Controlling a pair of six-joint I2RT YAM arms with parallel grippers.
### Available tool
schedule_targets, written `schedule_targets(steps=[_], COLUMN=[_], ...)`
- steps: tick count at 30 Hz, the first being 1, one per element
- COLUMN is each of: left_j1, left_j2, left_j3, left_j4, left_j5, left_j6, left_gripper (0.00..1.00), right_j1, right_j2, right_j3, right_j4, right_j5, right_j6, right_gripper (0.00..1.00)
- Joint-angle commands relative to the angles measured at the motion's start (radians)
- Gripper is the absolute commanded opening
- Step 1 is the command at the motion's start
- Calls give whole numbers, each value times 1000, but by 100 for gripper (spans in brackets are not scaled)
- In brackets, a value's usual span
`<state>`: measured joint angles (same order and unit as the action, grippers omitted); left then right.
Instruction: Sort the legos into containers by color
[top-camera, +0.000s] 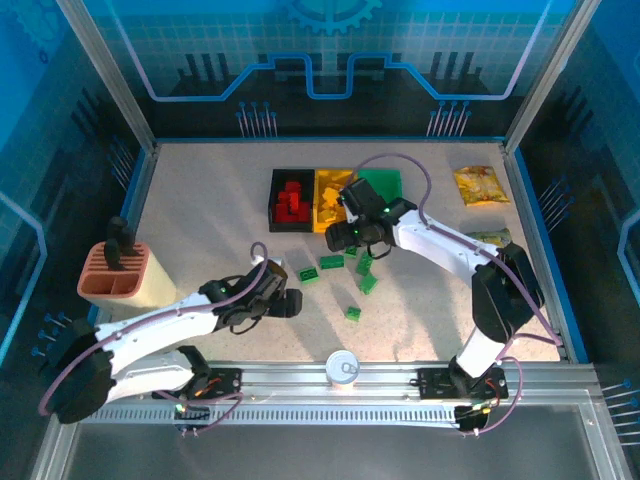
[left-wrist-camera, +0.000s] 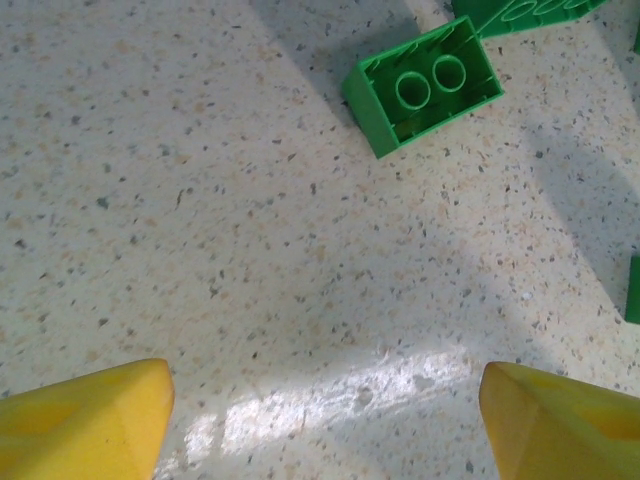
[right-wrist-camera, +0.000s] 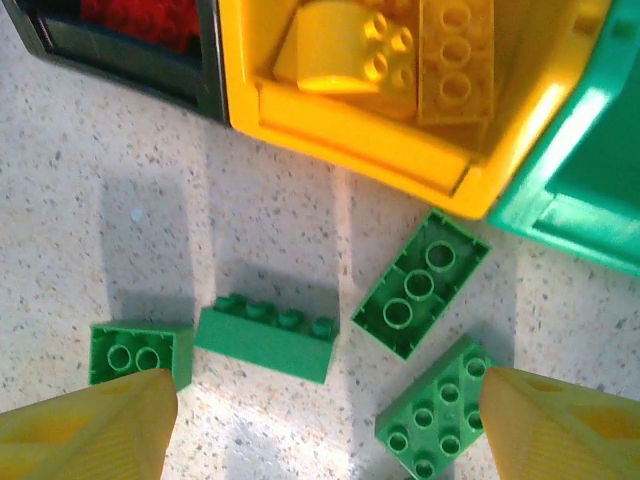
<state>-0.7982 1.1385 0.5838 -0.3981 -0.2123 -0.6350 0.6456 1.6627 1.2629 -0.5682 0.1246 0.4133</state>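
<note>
Top view: three containers stand side by side at the far middle of the table (top-camera: 200, 200), walls touching: black bin (top-camera: 273, 200) on the left, yellow bin (top-camera: 322, 200) in the middle, green bin (top-camera: 385, 183) on the right. Red legos (top-camera: 291, 203) lie in the black bin and yellow legos (right-wrist-camera: 350, 55) in the yellow bin. Green legos (top-camera: 331, 262) are loose on the table, scattered just near of the bins; about five can be counted from above. The right gripper (top-camera: 347, 240) hangs over the near end of the yellow bin. Its yellow fingers (right-wrist-camera: 90, 425) are spread wide and grip nothing. Under it, four green pieces lie apart from the fingers: a small one hollow side up at left, a long one on its side just right of that, a third hollow side up near the yellow bin's wall, and a fourth studs up beside the right finger. The left gripper (top-camera: 292, 303) sits over bare tabletop, to the left and near of the green pieces. Its jaws are also spread and hold nothing. One green brick (left-wrist-camera: 422, 88), hollow side up, lies far of its fingertips (left-wrist-camera: 560, 425), not touching.
</note>
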Motion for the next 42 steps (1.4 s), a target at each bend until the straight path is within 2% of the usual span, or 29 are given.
schedule_targets(steps=[1, 8, 18, 28, 32, 38, 42], left_j1=[-6, -4, 5, 39, 39, 39, 38], left_j2=[75, 261, 515, 627, 655, 650, 620], left_j3=[69, 180, 373, 458, 495, 528, 530], left_j4=[55, 67, -14, -41, -64, -98, -100], left_j5=[-1, -5, -21, -14, -27, -44, -41], left_j6=[45, 67, 96, 114, 136, 159, 166], left_gripper=[82, 83, 82, 81, 76, 56, 48], right_j1=[6, 5, -1, -33, -37, -41, -46], right_j2=[-64, -178, -308, -391, -387, -382, -400], right_j3=[-65, -236, -425, -526, -535, -550, -562], right_j4=[50, 103, 131, 163, 170, 183, 183], right_j5=[-5, -3, 18, 13, 6, 3, 5], right_j6=[26, 72, 110, 130, 130, 134, 136], right_gripper=[81, 83, 83, 83, 83, 82, 83])
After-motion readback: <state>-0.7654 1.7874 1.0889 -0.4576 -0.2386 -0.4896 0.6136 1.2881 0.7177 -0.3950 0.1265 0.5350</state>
